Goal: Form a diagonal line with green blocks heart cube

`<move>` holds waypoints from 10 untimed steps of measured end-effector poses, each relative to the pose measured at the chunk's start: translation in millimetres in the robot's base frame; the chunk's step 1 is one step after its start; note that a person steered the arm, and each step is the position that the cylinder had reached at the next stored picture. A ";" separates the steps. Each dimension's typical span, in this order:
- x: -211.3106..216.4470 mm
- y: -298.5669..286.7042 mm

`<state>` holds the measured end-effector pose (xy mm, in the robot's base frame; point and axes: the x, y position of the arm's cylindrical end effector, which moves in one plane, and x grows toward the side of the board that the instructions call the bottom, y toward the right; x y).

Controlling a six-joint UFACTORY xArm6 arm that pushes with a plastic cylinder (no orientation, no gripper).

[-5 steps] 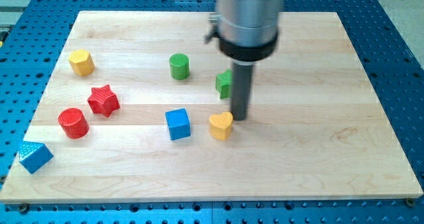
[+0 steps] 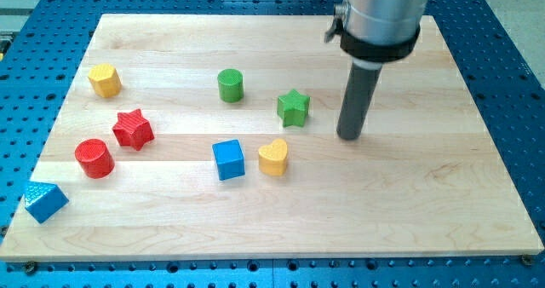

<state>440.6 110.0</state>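
Pushing is the only way here, since my tip (image 2: pixel 350 136) is a bare rod with no claw to spread or pinch; it stands right of the green star (image 2: pixel 293 107), apart. The green cylinder (image 2: pixel 230 85), yellow heart (image 2: pixel 273 158) and blue cube (image 2: pixel 228 160) look light, stiff, easily sliding; press low on flat sides.

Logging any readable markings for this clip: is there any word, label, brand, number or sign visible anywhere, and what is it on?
None: no readable text in the camera view.
The wooden board, the blue perforated table and the blocks, such as the green star, yellow heart and blue cube, are all unmarked.
The silver and black arm body above my tip shows no lettering.
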 end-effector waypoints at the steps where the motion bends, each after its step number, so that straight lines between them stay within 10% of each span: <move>1: -20.0 -3.2; 10: 124.8 -196.4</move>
<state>565.5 -86.4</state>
